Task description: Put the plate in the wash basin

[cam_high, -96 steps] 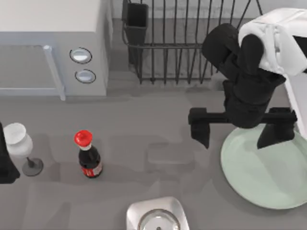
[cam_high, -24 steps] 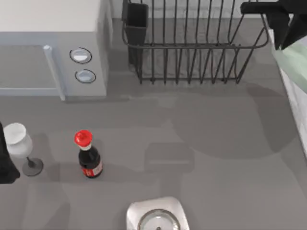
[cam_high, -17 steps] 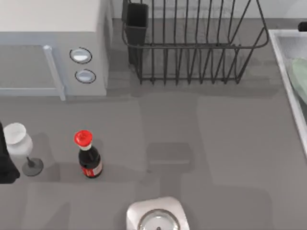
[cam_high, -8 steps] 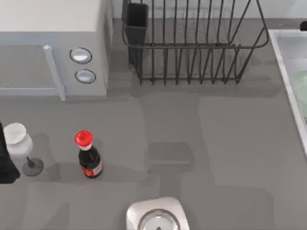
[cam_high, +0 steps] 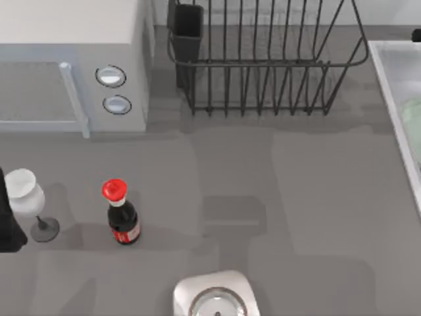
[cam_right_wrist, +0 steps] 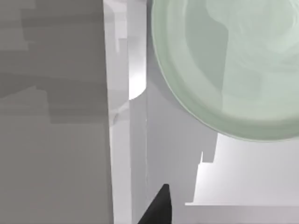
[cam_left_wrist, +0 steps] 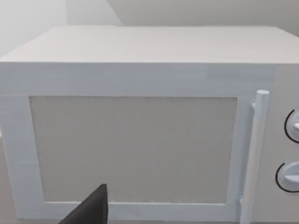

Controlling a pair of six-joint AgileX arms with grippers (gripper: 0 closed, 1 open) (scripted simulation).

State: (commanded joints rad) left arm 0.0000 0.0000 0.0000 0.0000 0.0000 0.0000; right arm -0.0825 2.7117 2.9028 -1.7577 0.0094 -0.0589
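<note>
The pale mint-green plate [cam_right_wrist: 224, 60] lies inside the white wash basin [cam_right_wrist: 119, 121], close to the tub's wall, with nothing touching it. In the top view a sliver of the plate [cam_high: 414, 115] shows in the wash basin [cam_high: 395, 45] at the table's right edge. A dark part of my right gripper [cam_right_wrist: 156, 210] hangs above the basin's rim, apart from the plate. My left gripper [cam_left_wrist: 88, 210] is parked at the table's left edge, facing the microwave.
A white microwave [cam_high: 72, 66] stands at the back left, with a black wire dish rack [cam_high: 263, 59] at the back middle. A wine glass [cam_high: 25, 194] and a cola bottle [cam_high: 122, 214] stand front left. A small steel rounded-square thing [cam_high: 214, 296] sits at the front.
My right gripper carried the plate from the table's front right to the wash basin, let go and left the top view. The plate has settled lower in the tub.
</note>
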